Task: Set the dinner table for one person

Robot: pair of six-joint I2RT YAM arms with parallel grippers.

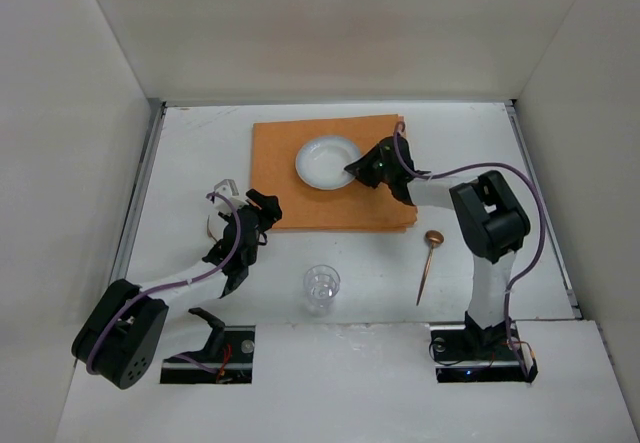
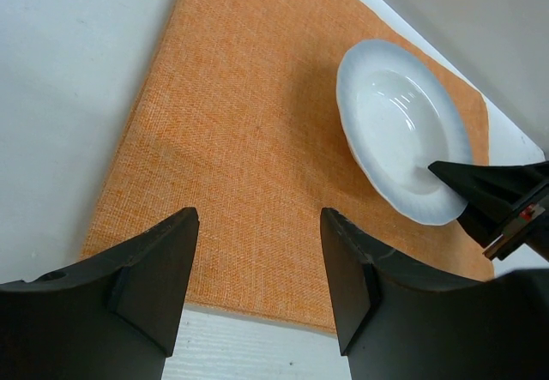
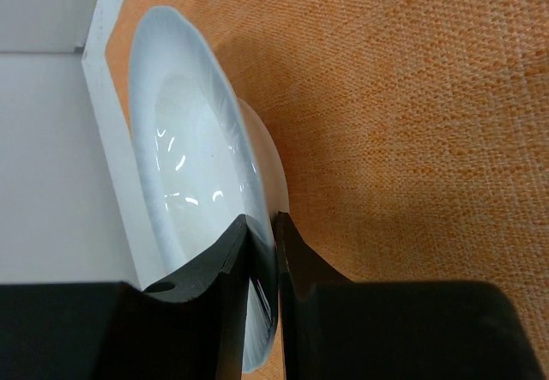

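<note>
A white plate (image 1: 326,161) sits on the orange cloth mat (image 1: 290,198) at the far middle of the white dinner table (image 1: 190,143). My right gripper (image 1: 357,171) is shut on the plate's right rim; in the right wrist view the rim (image 3: 266,226) runs between the two fingers. The plate (image 2: 396,127) and mat (image 2: 249,140) also show in the left wrist view. My left gripper (image 1: 262,211) is open and empty at the mat's near left edge, its fingers (image 2: 167,264) over the mat's border.
A clear glass (image 1: 321,289) stands near the front middle. A copper-coloured metal spoon (image 1: 429,260) lies to the right, in front of the mat. Metal rails (image 1: 140,203) run along the table's sides. White walls enclose the table.
</note>
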